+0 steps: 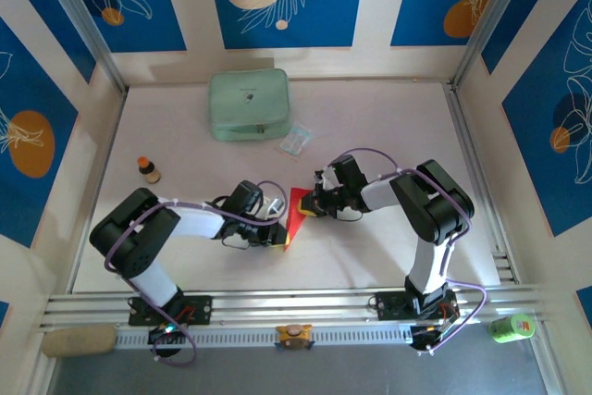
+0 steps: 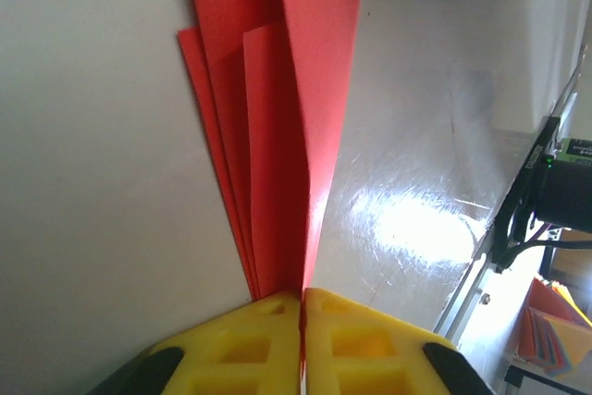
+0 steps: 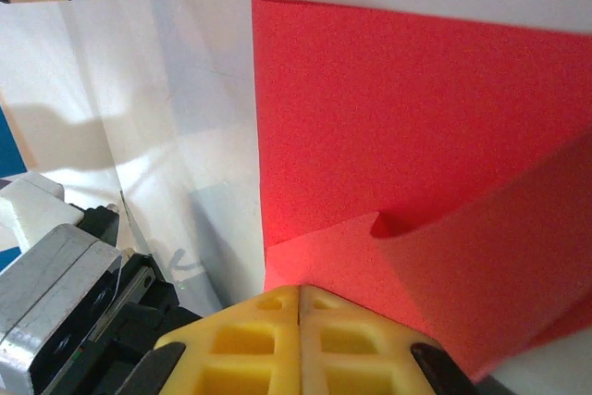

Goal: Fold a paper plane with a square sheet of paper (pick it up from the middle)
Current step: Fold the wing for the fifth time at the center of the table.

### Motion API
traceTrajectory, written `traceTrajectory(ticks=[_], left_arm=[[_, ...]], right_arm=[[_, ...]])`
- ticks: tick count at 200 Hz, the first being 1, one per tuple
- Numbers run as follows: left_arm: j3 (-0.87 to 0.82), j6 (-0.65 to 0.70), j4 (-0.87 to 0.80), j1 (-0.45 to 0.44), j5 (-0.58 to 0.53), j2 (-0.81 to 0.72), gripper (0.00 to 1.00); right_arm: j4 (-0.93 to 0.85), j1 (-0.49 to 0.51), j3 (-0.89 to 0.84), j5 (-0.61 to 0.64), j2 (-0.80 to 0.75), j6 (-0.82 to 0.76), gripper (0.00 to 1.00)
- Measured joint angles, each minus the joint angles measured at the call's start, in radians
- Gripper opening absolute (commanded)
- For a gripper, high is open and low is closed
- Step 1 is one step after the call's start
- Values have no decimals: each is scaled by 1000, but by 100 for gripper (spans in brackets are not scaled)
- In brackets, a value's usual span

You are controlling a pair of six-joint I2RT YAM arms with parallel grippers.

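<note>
My left pincer (image 2: 302, 297) clamps the square sheet of paper (image 2: 277, 108) at its crease. My right pincer (image 3: 299, 290) pinches another edge, probably to steady the fold.

The square sheet of paper (image 1: 295, 213) lies between left gripper (image 1: 281, 231) and right gripper (image 1: 307, 211), pouch (image 1: 248, 104) behind.

Bright red sheet of paper (image 1: 298, 205), folded in creased layers, one flap raised, on the table (image 1: 388, 127).
</note>
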Motion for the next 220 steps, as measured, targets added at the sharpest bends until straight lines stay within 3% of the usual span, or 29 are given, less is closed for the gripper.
traceTrajectory(ticks=[9,44,74,220], left_arm=[[0,3,-3,0,0,-3,0],[0,8,-17,-3,-4,-23,0],[0,16,-30,-4,-4,-23,9],[-5,25,-77,-8,-22,-32,9]], right_arm=[[0,0,0,0,0,0,6],[-4,0,2,1,0,0,6],[-7,4,3,2,0,0,6],[-19,11,5,4,-2,0,6]])
